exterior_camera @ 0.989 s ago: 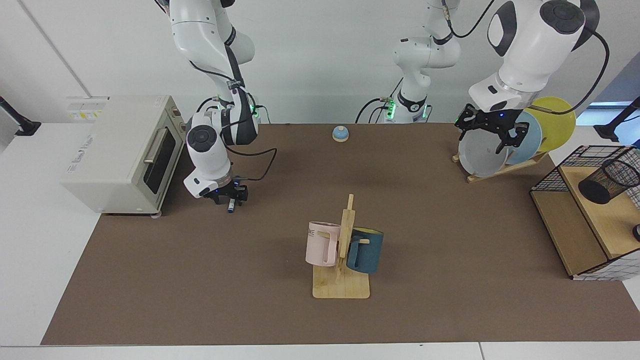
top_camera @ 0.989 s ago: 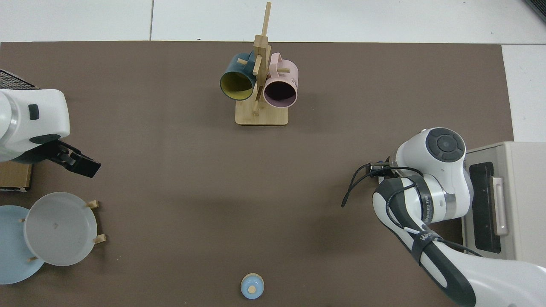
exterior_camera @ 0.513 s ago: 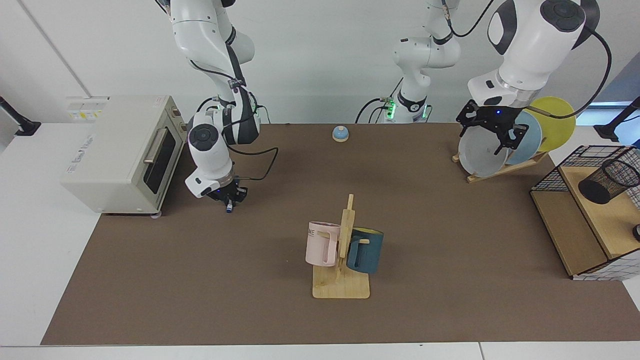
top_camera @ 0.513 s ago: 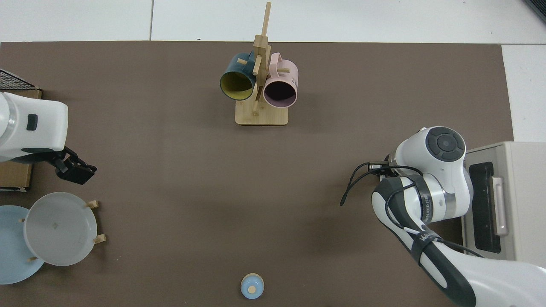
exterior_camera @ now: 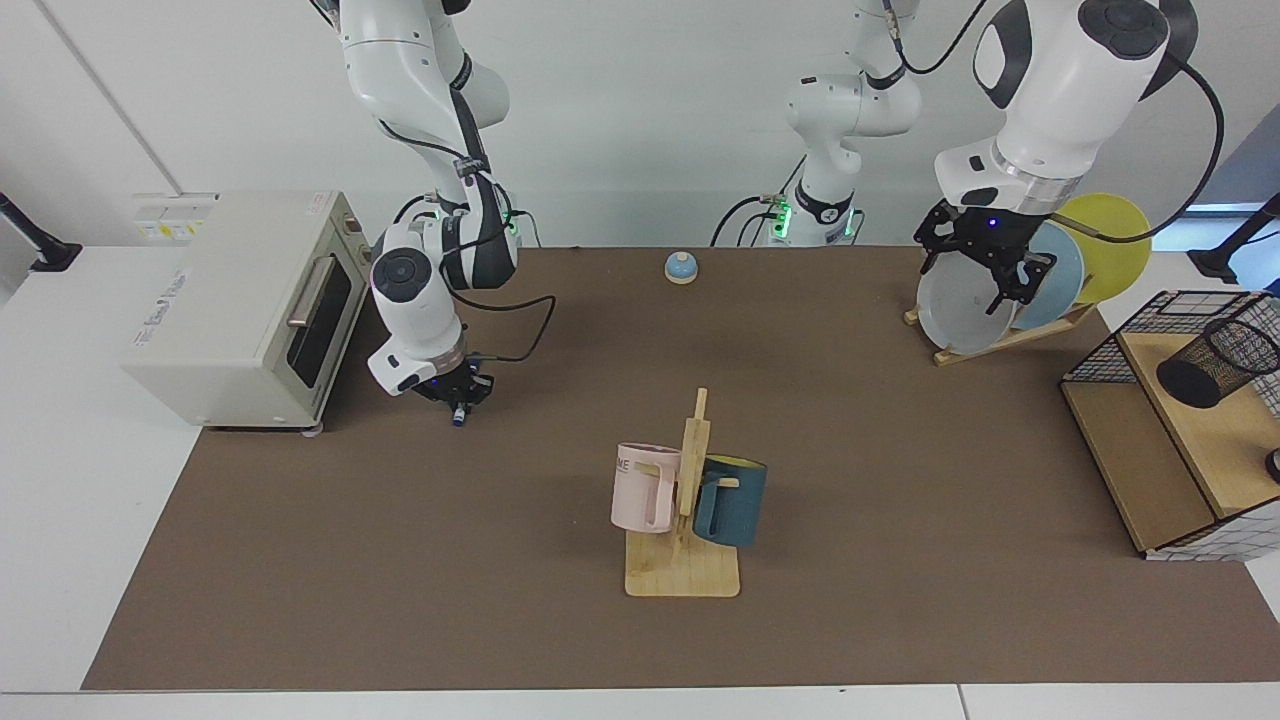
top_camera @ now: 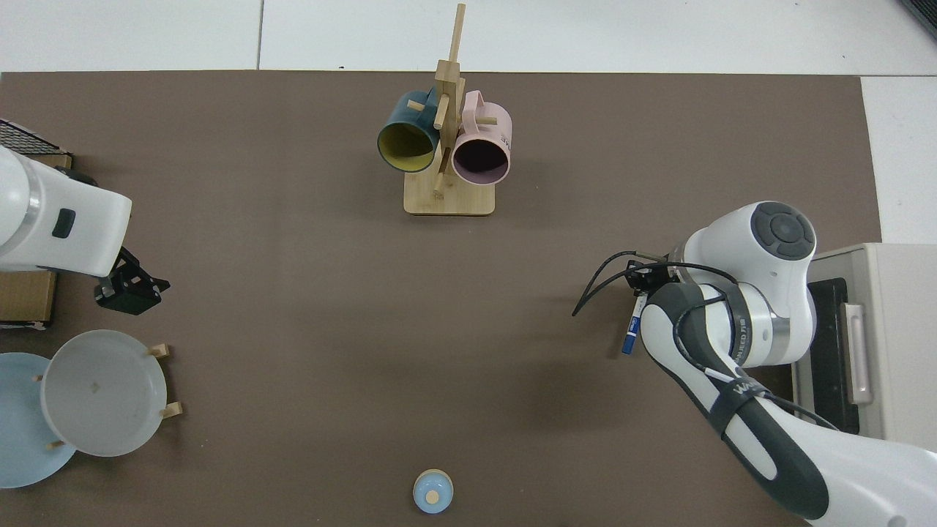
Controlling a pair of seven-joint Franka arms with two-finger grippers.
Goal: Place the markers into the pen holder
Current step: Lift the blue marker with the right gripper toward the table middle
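Facing view: my right gripper (exterior_camera: 456, 392), beside the toaster oven (exterior_camera: 245, 300), grips the marker (exterior_camera: 459, 414), blue tip poking below. The pen holder (exterior_camera: 1217, 362) stands upright on the shelf rack (exterior_camera: 1150, 480), far across from the oven; my left gripper (exterior_camera: 985, 262), fingers spread and empty, hovers far nearer it.

Top view: beside the oven (top_camera: 871, 344), the marker (top_camera: 632, 327) shows under the right arm's wrist, long axis slanting down. The holder is out of frame, so I expect a long carry or a handover.
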